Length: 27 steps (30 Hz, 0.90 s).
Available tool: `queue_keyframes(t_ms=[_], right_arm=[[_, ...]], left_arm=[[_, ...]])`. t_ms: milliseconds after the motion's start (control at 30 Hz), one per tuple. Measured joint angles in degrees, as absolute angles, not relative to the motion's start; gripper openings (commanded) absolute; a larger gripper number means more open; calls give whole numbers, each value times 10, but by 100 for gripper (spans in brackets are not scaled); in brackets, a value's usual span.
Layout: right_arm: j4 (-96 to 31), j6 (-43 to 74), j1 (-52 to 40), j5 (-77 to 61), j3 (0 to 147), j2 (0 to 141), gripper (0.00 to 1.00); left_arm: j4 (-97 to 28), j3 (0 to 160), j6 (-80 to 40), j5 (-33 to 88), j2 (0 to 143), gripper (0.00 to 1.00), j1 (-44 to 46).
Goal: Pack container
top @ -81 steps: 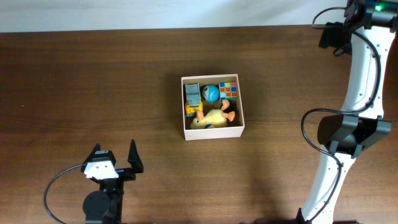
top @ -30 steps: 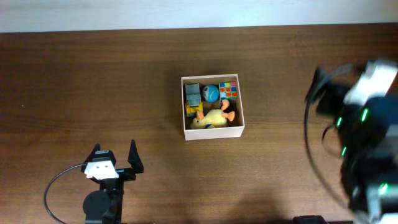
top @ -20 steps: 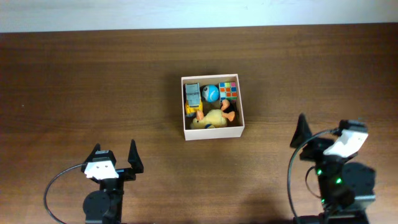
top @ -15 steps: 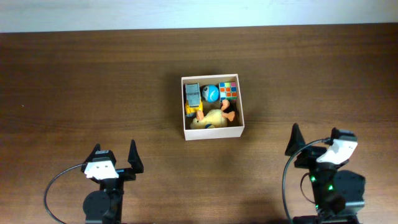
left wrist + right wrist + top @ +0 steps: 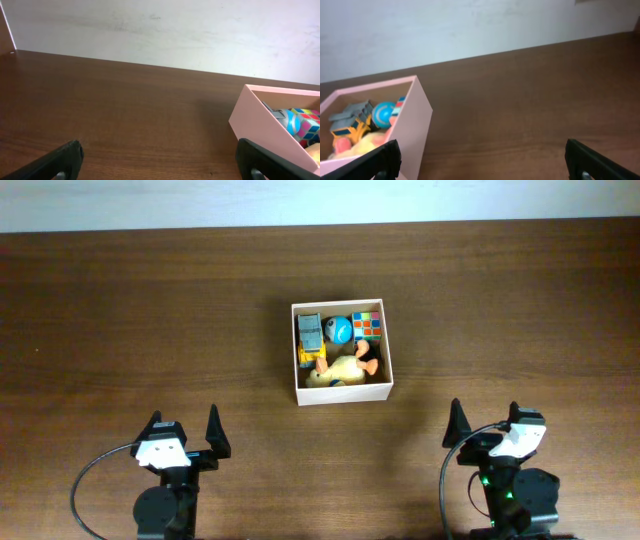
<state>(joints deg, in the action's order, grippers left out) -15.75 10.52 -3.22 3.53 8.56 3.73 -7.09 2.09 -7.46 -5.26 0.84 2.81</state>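
Desk: dark brown wooden desk (image 5: pixel 150 320) fills the overhead view, with a pale strip along its 12 o'clock edge.
Container: square, shallow white-walled cardboard container (image 5: pixel 345 394), tan inside, open-topped. It sits near mid-desk, a little toward 1 o'clock, well apart from both tools.
Contents, overhead: grey-and-yellow toy truck (image 5: pixel 310 338) at 10 o'clock inside the container. Blue round ball (image 5: pixel 340 330) at 12, just beside the truck. Multicoloured puzzle cube (image 5: pixel 368 326) at 2. Yellow plush duck (image 5: pixel 338 371) with orange parts lies along 6, filling the near half.
Left tool: black two-finger left tool (image 5: pixel 184 420) at 7 o'clock from the container. Fingers spread wide, released, nothing between them.
Right tool: black two-finger right tool (image 5: pixel 486 414) at 5 o'clock from the container. Also spread, released, empty.
Left wrist view only: container at 4 o'clock of the frame, its side looking pinkish. Grey truck top, ball and cube peek over the rim; the duck is a sliver at the frame edge. White room wall (image 5: pixel 160 30) rises behind the desk's far edge. Black fingertips (image 5: pixel 62 159) sit in the lower corners, bare desk between them.
Right wrist view only: container at 8 o'clock of the frame. Truck, ball and some yellow duck show inside; the cube is only a sliver.
Overhead only: all four toys whole, and both tools together.
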Motion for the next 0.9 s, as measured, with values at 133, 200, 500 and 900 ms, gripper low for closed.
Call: queue_keyframes(t_ms=[133, 200, 500, 900], right_arm=[[-158, 105, -32, 35, 65, 30, 99], [-158, 101, -32, 35, 58, 28, 99], [-158, 27, -32, 17, 53, 11, 99], [-158, 10, -33, -1, 53, 8, 99]], left_arm=[[-71, 21, -75, -53, 8, 99, 28], [-71, 21, -75, -53, 8, 99, 28], [-71, 21, -75, -53, 8, 99, 28], [-71, 21, -75, -53, 8, 99, 28]])
